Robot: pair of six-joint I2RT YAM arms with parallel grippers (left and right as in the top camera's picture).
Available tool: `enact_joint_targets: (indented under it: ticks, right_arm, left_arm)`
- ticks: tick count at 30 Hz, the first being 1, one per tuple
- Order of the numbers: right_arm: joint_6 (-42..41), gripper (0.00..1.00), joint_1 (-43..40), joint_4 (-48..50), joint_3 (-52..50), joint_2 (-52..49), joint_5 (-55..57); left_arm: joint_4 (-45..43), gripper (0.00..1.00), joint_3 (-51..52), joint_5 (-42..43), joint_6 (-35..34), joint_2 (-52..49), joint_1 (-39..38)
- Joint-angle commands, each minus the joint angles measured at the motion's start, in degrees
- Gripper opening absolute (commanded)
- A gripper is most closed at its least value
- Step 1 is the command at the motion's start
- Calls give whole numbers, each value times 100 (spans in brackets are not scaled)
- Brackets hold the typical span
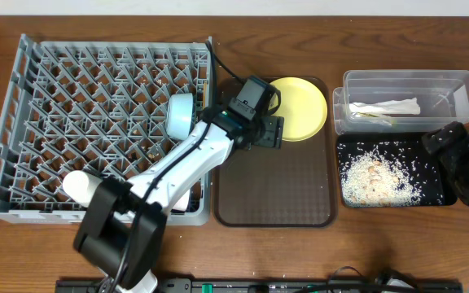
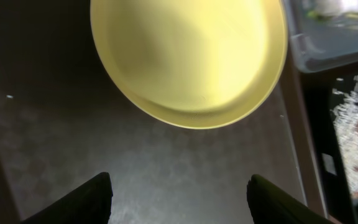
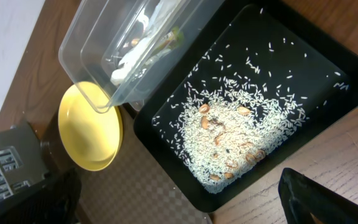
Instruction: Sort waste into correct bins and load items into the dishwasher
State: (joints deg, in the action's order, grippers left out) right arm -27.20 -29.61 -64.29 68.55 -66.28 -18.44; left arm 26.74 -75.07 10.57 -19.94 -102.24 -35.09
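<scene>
The yellow plate [image 1: 300, 107] lies on the far right corner of the dark brown tray [image 1: 283, 191]. My left gripper [image 1: 273, 130] hovers just left of the plate, open. In the left wrist view the plate [image 2: 188, 59] sits ahead of the open gripper [image 2: 179, 199], with nothing between the fingers. A light blue bowl [image 1: 181, 114] stands on edge in the grey dishwasher rack [image 1: 96, 89]. White tissue and wrapper [image 1: 385, 108] lie in the clear tub [image 1: 454, 85]. Rice scraps [image 1: 377, 175] fill the black tray [image 1: 434, 191]. My right gripper [image 1: 450, 155] is open at that tray's right end.
In the right wrist view, the open right gripper [image 3: 176, 205] looks down on the black tray [image 3: 328, 68], the clear tub [image 3: 98, 31] and the plate [image 3: 89, 127]. The left arm reaches across the rack's right rim. A cable runs by the rack's far right corner.
</scene>
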Motion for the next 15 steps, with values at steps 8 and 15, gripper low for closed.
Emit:
enact_joint_targets:
  ticks: [8,15]
  right_arm:
    - [-481,89,715,527,0,-48,-1036]
    - [-852,70,3233,431,-2,-649,341]
  left_arm:
    - [894,75,-39,-833,199,1600,4]
    - [973,75,-39,-828,214,2223,4]
